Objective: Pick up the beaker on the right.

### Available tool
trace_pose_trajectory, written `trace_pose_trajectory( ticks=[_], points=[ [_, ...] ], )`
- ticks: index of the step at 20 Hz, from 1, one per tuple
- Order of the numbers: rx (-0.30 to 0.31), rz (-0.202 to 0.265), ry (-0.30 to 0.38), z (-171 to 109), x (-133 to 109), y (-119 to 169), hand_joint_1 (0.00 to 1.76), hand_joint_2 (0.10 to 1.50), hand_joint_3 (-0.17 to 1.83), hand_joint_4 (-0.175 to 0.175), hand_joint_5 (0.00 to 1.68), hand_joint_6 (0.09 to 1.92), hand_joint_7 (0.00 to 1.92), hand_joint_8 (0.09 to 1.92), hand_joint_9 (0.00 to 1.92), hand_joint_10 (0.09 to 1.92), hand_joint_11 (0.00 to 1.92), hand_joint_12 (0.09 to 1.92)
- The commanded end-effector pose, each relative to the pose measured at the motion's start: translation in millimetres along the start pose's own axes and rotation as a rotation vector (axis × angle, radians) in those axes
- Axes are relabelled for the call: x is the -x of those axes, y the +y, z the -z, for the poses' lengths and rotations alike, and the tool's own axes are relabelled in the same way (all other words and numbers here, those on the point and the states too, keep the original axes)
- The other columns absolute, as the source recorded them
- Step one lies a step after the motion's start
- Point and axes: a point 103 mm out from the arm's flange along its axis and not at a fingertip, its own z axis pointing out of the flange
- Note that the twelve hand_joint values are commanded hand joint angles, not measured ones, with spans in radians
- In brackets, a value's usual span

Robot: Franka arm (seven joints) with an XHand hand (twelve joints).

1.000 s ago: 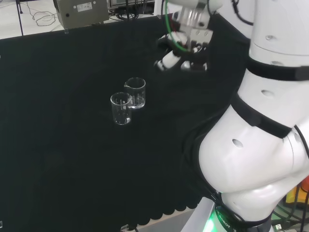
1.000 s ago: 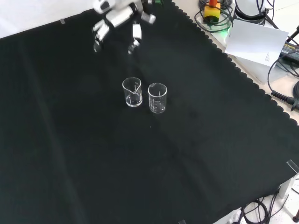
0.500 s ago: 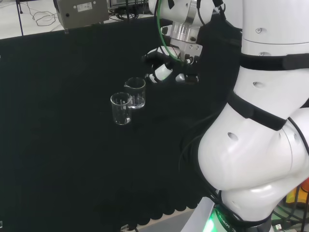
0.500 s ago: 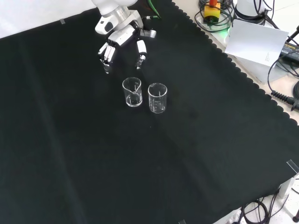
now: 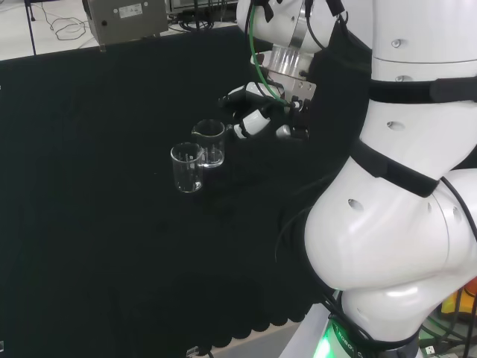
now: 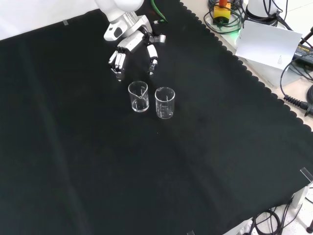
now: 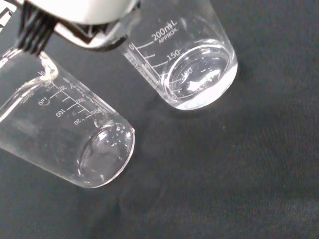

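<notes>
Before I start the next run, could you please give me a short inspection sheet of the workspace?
Surface: black cloth covers the bench, bare apart from the glassware.
Job's things: two clear beakers, both upright and seemingly empty; in the front view the left beaker stands close beside the right beaker.
Clutter: nothing seen on the cloth.
Hand: the hand hangs above the cloth just behind the left beaker in the front view, fingers spread, holding nothing.
Cables: green cable along the wrist; black cables off the cloth's edge.
Surroundings: grey box beyond the bench; white sheet.
</notes>
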Motion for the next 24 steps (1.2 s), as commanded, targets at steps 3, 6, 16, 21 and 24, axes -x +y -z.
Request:
trace_pose_trajectory(
  ticks=[3, 6, 16, 21, 24],
  points=[
    [0.073, 0.034, 0.080, -16.2, 7.9, 9.8, 0.86, 0.50, 0.64, -0.074, 0.50, 0.09, 0.38, 0.80, 0.50, 0.69, 0.14, 1.42],
    [0.098, 0.071, 0.106, -23.4, 9.4, 17.2, 0.90, 0.50, 0.63, -0.077, 0.52, 0.09, 0.40, 0.81, 0.51, 0.69, 0.13, 1.42],
    [0.094, 0.120, 0.157, -48.3, 19.9, 36.1, 0.90, 0.49, 0.65, -0.081, 0.55, 0.09, 0.41, 0.81, 0.50, 0.68, 0.10, 1.41],
    [0.106, 0.133, 0.187, -59.6, 19.3, 46.5, 0.88, 0.49, 0.65, -0.081, 0.56, 0.09, 0.41, 0.81, 0.50, 0.68, 0.10, 1.41],
    [0.128, 0.158, 0.206, -63.4, 17.1, 49.0, 0.88, 0.49, 0.64, -0.081, 0.55, 0.09, 0.39, 0.81, 0.48, 0.68, 0.09, 1.41]
  ],
)
